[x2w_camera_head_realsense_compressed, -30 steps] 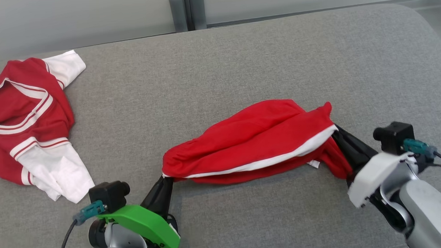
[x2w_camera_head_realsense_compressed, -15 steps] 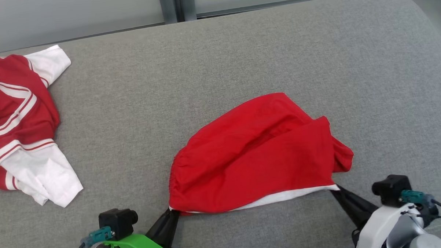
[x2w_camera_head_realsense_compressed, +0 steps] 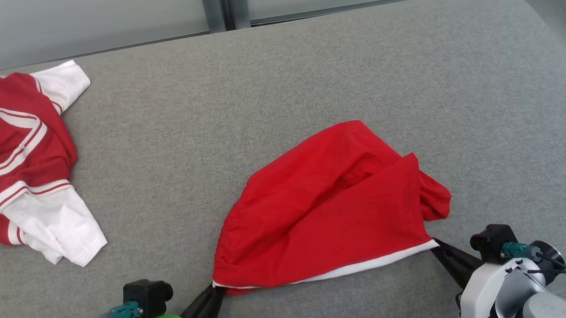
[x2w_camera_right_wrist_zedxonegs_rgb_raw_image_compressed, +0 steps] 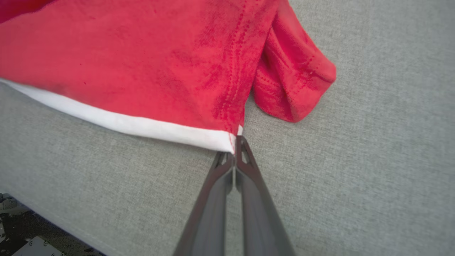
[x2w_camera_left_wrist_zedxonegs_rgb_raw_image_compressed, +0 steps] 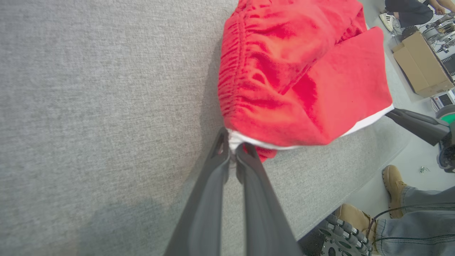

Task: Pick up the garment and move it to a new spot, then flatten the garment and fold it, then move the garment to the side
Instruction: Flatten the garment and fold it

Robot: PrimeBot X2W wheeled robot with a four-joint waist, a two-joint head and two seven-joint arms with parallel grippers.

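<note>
Grey woven surface [x2w_camera_head_realsense_compressed: 308, 73] carries two items: red garment [x2w_camera_head_realsense_compressed: 332, 209] lying spread between and beyond both pairs of jaws; red-and-white jersey [x2w_camera_head_realsense_compressed: 24, 158] crumpled well left of the jaws of the left gripper [x2w_camera_head_realsense_compressed: 215, 287]

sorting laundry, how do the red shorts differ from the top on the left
The red shorts have one white edge stripe; the top has white sleeves. The shorts are pinched by the left tool and right tool; the top lies untouched. Both are on the grey cushion.
</note>
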